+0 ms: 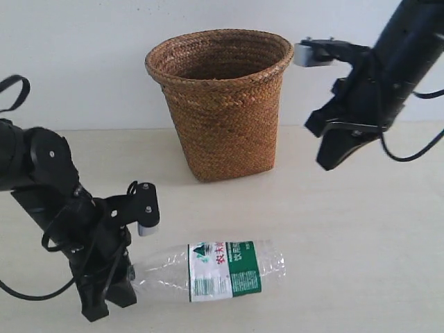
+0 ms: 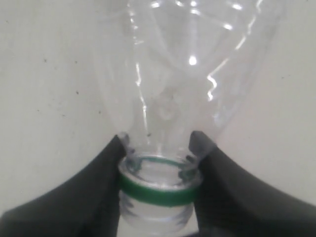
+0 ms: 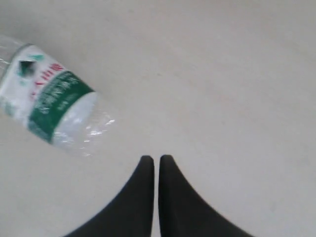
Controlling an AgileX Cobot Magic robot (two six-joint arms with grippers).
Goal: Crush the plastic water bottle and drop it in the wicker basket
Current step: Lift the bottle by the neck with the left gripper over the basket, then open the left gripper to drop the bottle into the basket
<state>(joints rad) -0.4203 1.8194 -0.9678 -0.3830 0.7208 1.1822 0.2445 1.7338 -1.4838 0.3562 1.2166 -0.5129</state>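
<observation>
The clear plastic water bottle lies on its side on the table near the front, its green-and-white label up and its neck pointing left. My left gripper is shut on the bottle's neck: in the left wrist view both black fingers press against the green cap ring of the uncapped bottle. The wicker basket stands upright at the back, behind the bottle. My right gripper hangs in the air to the right of the basket, shut and empty; the bottle's base shows below it.
The pale table runs to the white wall behind the basket. Black cables loop from both arms. Nothing else stands on the table in these views.
</observation>
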